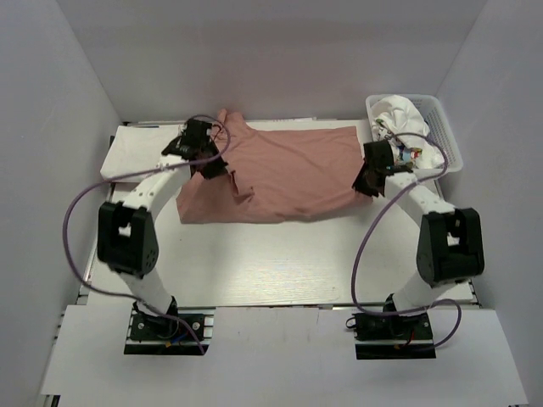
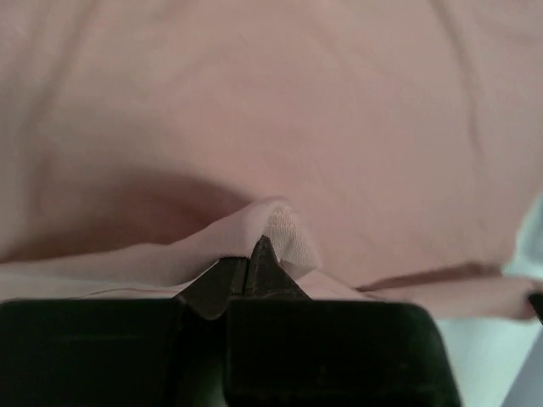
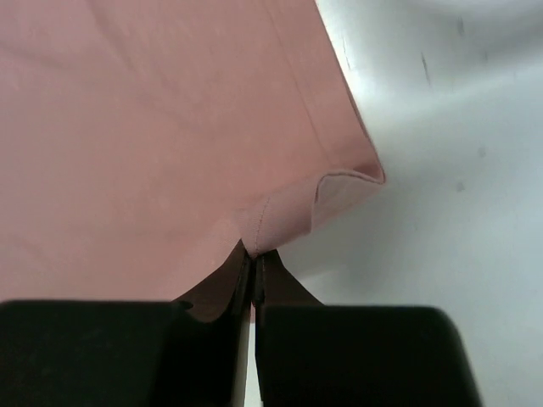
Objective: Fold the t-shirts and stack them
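Pink shirt (image 1: 280,174) lies spread across the table (image 1: 271,263); the left gripper (image 2: 250,267) pinches its edge, the right gripper (image 3: 253,263) its hem corner. Best lift both together, level and taut, so the fold lands straight.

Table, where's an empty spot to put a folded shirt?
The bare table strip on the near side of the pink shirt, between the left arm and right arm, is free. The far right corner is crowded by the basket of white shirts.
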Action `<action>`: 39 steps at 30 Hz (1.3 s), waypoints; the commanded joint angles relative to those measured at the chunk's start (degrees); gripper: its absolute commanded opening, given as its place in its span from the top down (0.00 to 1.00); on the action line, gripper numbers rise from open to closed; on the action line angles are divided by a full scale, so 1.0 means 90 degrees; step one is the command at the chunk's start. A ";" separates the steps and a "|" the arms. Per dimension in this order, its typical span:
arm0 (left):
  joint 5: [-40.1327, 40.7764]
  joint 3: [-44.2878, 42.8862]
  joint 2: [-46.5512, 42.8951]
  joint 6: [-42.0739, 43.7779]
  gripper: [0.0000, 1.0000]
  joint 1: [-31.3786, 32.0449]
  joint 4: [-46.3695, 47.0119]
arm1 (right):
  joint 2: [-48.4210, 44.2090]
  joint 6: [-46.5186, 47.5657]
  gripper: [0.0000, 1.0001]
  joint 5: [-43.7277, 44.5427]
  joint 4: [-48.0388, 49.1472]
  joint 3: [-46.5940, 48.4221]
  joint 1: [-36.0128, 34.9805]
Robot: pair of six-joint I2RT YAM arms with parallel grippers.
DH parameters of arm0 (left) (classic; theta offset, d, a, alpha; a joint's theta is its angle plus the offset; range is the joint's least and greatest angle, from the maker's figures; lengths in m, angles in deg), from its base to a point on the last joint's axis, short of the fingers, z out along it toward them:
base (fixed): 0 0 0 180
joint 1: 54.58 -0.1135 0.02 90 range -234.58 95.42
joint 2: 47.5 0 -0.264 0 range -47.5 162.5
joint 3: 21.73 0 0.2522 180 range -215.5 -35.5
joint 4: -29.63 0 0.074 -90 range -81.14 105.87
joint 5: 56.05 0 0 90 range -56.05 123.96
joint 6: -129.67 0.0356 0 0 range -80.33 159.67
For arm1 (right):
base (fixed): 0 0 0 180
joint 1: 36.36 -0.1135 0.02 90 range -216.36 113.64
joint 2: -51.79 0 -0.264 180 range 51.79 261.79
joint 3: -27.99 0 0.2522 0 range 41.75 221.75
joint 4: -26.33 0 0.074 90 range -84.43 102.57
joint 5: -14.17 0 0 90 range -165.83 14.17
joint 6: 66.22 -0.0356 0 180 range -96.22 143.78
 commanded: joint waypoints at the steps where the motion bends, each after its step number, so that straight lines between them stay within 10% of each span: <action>1: 0.0606 -0.1025 0.0674 0.0100 1.00 -0.0404 -0.0419 | 0.0726 0.0121 1.00 0.0251 -0.0267 0.1092 0.0169; 8: 0.0734 -0.3059 0.2637 0.0363 1.00 -0.0843 -0.0605 | 0.2437 0.0258 1.00 0.0202 -0.0735 0.3260 0.0375; 9: 0.0666 -0.3273 0.2832 0.0363 1.00 -0.0902 -0.0808 | 0.2718 0.0267 0.88 0.0192 -0.0823 0.3439 0.0424; 10: 0.0665 -0.3711 0.3211 0.0363 0.97 -0.0989 -0.0887 | 0.2972 0.0345 0.51 0.0211 -0.0969 0.3625 0.0405; 12: 0.0665 -0.4317 0.3526 0.0363 0.52 -0.1077 -0.1189 | 0.3247 0.0549 0.26 0.0192 -0.1222 0.4211 0.0375; 13: 0.0665 -0.4427 0.3624 0.0363 0.09 -0.1146 -0.1191 | 0.3326 0.0638 0.21 0.0124 -0.1282 0.4367 0.0375; 14: 0.0665 -0.4495 0.3683 0.0363 0.00 -0.1147 -0.1191 | 0.3317 0.0726 0.15 -0.0002 -0.1244 0.4349 0.0269; 33: -0.0244 0.0678 0.1780 0.0646 0.00 -0.0863 0.0353 | 0.3162 0.1128 0.10 -0.1068 0.0143 0.2300 -0.0299; 39: 0.0186 0.2737 0.0444 0.0218 0.00 -0.0863 -0.0017 | 0.1107 0.0425 0.10 -0.0649 0.0436 -0.0791 -0.0474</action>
